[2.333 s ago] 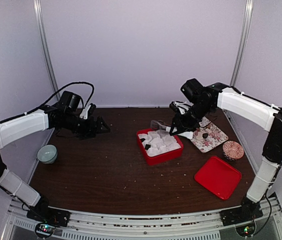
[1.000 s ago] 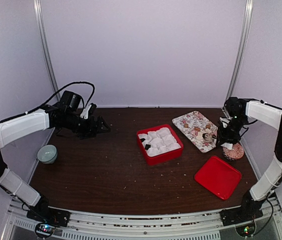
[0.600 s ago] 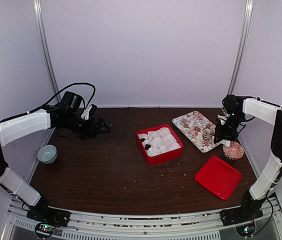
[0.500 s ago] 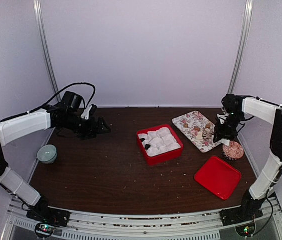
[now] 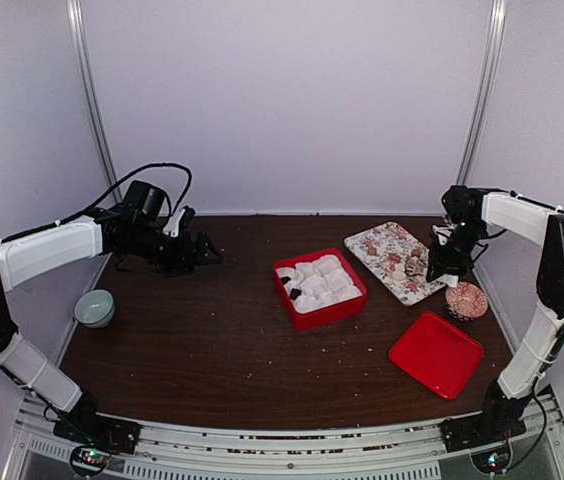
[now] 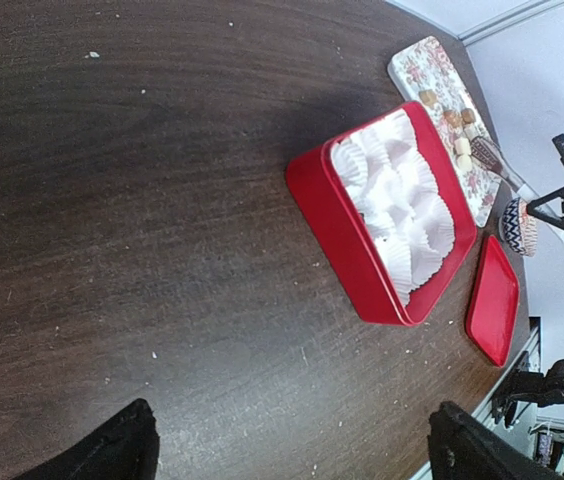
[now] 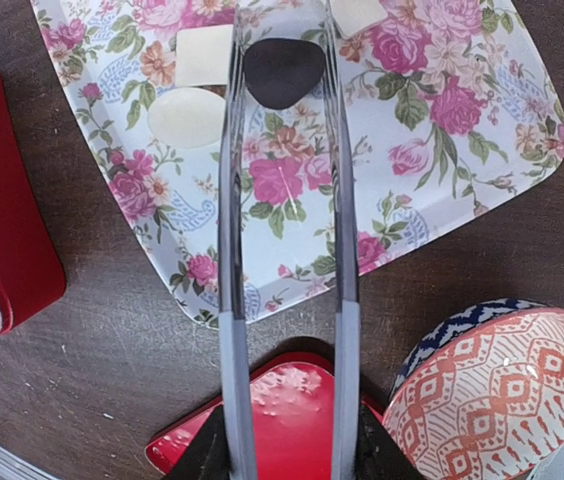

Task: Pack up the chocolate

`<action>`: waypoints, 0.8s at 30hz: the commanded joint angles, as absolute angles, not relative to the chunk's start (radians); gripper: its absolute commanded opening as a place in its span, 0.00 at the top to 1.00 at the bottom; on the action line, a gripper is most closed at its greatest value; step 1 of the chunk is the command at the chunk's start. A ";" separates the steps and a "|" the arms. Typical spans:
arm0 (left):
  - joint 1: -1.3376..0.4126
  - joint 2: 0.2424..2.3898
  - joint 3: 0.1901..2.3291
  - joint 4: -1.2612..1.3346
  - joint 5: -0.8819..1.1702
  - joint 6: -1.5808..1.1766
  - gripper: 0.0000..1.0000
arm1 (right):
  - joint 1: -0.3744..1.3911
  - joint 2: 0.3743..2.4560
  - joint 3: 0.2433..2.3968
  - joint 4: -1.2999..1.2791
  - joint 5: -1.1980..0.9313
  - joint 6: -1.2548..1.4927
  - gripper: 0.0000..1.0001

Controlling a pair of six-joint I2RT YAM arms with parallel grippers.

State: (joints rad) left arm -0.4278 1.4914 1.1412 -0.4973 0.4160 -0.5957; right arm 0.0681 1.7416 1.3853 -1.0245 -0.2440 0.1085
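Right wrist view: the right gripper [image 7: 284,60] carries long clear tongs [image 7: 282,260] reaching out over the floral tray [image 7: 462,150]; a dark chocolate [image 7: 284,72] sits between the tong tips, which touch its sides. I judge it pinched but not yet lifted.
Right gripper state: closed enough on the tongs to bring their tips against the piece; the gripper's own jaws are mostly out of frame, so I cannot tell how tightly.
Why tongs: my guess is that the pieces are too small for bare jaws, and the long blades reach in without knocking neighbours.
Other pieces: two pale lumps [image 7: 187,115] lie on the tray just left of the tongs, with another at the far edge.
Top view: the tray [image 5: 387,250] lies right of the red box [image 5: 320,290], whose white paper cups [image 5: 322,280] hold a couple of dark pieces at the left side.
Packing target: the box sits mid-surface, near the tray, keeping each carry short.
Lid: the red lid [image 5: 436,354] rests near right, apart from the box, leaving it open for filling.
Patterned bowl [image 7: 492,390]: just right of the tray's near corner.
Left gripper [image 6: 287,450]: spread wide, holding nothing, hovering over the bare surface [image 6: 142,200] at far left, out of the way.
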 commanded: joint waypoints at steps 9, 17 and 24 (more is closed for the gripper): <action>-0.422 1.461 1.143 -0.462 0.427 -0.584 0.03 | 0.074 1.636 1.415 -1.064 -0.214 0.111 0.74; -0.421 1.416 1.108 -0.462 0.422 -0.580 0.03 | 0.099 1.532 1.414 -1.100 -0.268 0.108 0.74; -0.422 1.386 1.070 -0.453 0.428 -0.576 0.03 | 0.274 1.460 1.445 -1.166 -0.308 0.109 0.74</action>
State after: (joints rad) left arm -0.4271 1.4185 1.0973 -0.4942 0.4164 -0.5945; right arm 0.1757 1.5146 1.4059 -1.1206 -0.2604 0.1078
